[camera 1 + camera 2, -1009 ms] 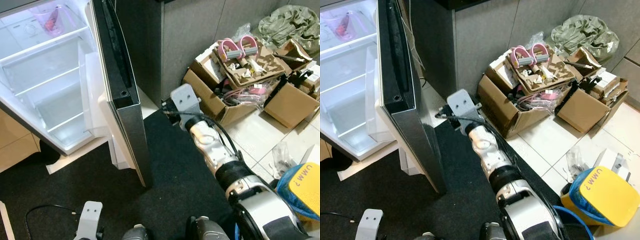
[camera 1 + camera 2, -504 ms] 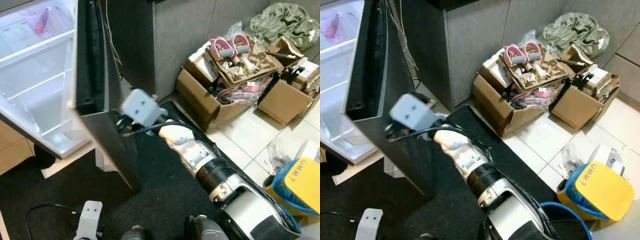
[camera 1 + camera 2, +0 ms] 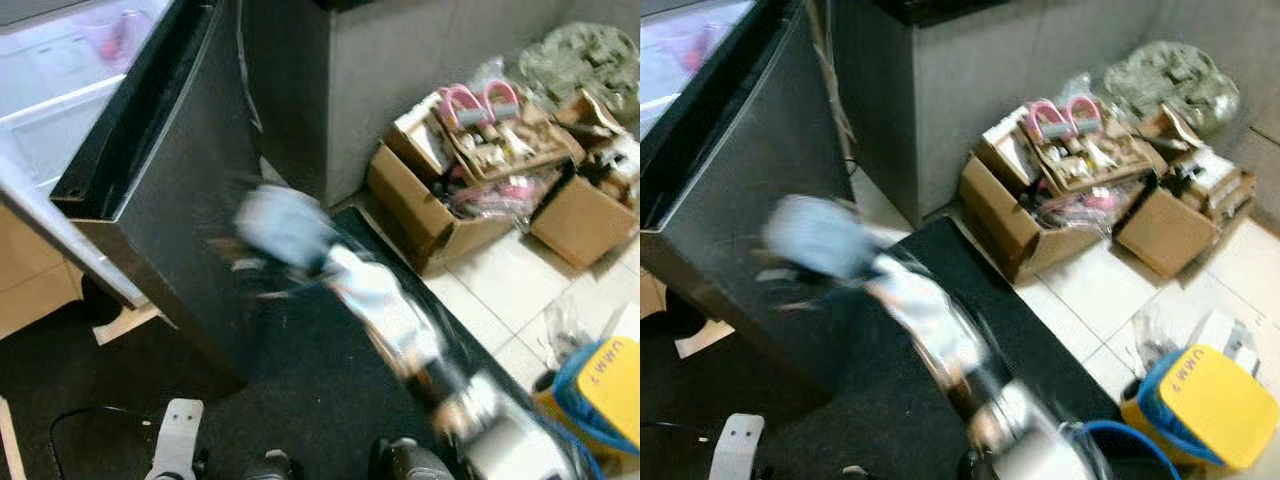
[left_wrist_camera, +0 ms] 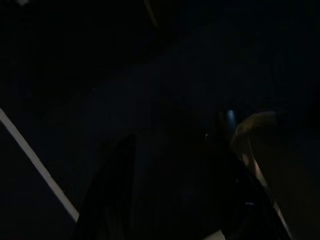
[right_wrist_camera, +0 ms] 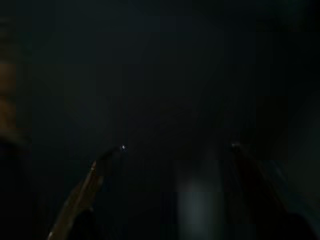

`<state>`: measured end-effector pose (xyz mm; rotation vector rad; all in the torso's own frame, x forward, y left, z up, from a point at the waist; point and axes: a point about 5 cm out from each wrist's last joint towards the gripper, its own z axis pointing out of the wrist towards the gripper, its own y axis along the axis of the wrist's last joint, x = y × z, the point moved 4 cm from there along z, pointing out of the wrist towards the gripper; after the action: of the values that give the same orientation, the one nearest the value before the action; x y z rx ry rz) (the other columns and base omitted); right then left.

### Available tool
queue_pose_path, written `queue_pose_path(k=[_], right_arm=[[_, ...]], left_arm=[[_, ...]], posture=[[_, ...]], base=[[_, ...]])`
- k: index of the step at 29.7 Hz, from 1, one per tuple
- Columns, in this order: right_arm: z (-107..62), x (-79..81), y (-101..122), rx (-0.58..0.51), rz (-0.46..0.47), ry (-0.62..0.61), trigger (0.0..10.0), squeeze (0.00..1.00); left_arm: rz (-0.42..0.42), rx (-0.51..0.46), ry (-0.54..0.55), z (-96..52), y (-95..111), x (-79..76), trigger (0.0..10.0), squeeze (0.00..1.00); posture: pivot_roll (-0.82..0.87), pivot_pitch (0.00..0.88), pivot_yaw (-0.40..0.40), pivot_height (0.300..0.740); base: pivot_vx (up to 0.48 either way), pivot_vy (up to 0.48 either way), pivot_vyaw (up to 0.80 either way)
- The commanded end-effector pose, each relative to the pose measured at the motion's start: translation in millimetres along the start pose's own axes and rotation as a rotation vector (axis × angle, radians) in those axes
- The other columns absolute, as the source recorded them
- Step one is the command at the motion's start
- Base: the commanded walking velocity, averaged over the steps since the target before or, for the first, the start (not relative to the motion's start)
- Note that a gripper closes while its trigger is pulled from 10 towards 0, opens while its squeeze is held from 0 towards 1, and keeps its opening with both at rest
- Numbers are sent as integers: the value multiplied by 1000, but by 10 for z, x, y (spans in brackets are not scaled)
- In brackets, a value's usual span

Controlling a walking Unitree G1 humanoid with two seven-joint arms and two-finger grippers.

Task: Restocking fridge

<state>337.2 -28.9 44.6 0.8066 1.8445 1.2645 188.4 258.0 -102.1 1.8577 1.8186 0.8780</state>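
Door (image 3: 190,200): dark, angled across fridge (image 3: 60,90)
Right pincer (image 5: 167,165): spread, in front of door, blurred
Left pincer (image 4: 175,190): fingers spread, idle in dark

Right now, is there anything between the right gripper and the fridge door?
Nothing visible. The blurred right arm is moving in front of the dark outer face of the fridge door, with no object showing between them. The fingertips themselves are too blurred to make out.
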Motion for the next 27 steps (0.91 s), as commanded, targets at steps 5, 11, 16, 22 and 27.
queue_pose_path(k=[5, 11, 16, 22, 27], right_arm=[[-293, -450, -594, 190, 43, -193, 10000, 0], [-1211, -539, -1786, 613, 114, -315, 10000, 0], [-1535, -405, -2059, 704, 212, -368, 10000, 0], [-1847, -287, -2279, 805, 255, -419, 10000, 0], [-1857, -358, -2261, 767, 306, -494, 10000, 0]], left_arm=[[-22, -7, 11, 9, 19, -20, 10000, 0], [-31, -48, 14, 38, 152, -27, 10000, 0], [-18, -51, 16, 32, 147, -30, 10000, 0], [18, -27, -4, 12, 62, -84, 10000, 0], [39, -39, -46, 13, 91, -146, 10000, 0]], posture=[[-51, 210, -33, 727], [-47, 209, -30, 727], [-48, 203, -29, 727], [-52, 194, -26, 727], [-57, 186, -18, 727]], base=[[0, 0, 0], [0, 0, 0], [0, 0, 0], [0, 0, 0], [0, 0, 0]])
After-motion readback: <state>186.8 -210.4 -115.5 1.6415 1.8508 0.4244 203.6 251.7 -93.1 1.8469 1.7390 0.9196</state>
